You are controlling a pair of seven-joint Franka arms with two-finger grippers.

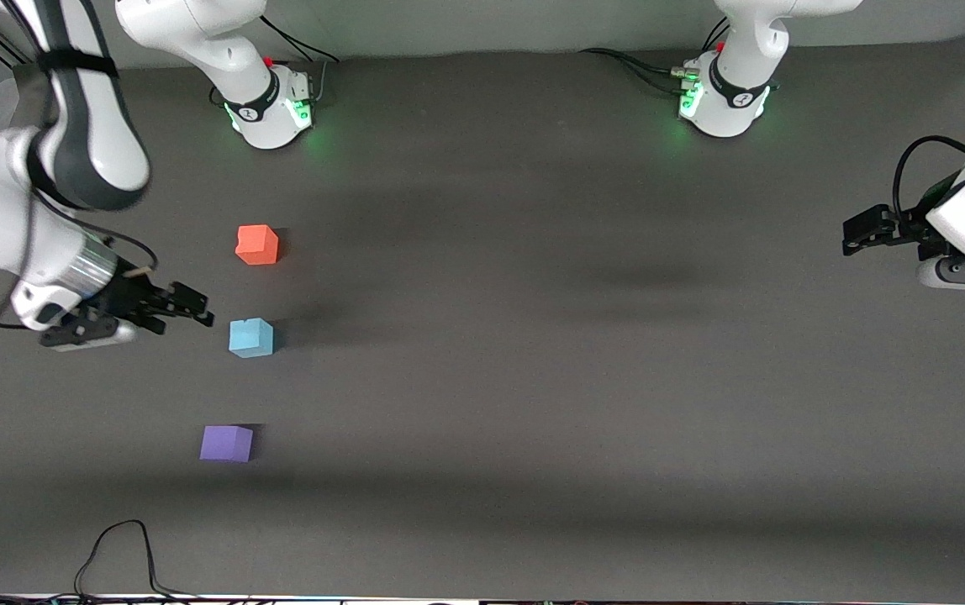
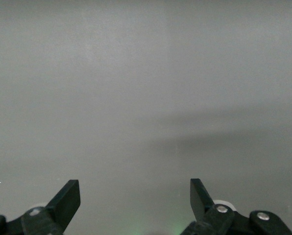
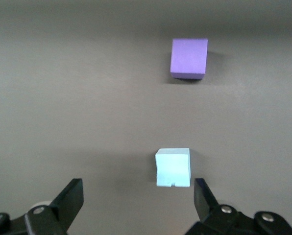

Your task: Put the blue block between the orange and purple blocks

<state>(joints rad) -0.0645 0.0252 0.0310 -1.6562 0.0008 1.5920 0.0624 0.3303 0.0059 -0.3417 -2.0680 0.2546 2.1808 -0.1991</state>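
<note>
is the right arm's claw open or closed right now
Open. In the right wrist view its two fingers stand wide apart with nothing between them, and the blue block sits free on the table.

- Three cubes stood in a rough line at the right arm's end of the table [image 1: 533, 378]: orange block [image 1: 257, 244] farthest from the front camera, blue block [image 1: 250, 338] mid, purple block [image 1: 226, 443] nearest.
- Bare gaps lay btwn orange & blue, and btwn blue & purple; none touched.
- Right gripper [image 1: 188, 307] hung high above the table, fingers spread, nothing gripped.
- Blue's side twd the table's middle was unobstructed.
- Left gripper [image 1: 861, 228] waited spread wide at the left arm's end, well apart from the cubes.
- Cable [image 1: 117, 555] lay near the front edge, clear of purple.
</note>
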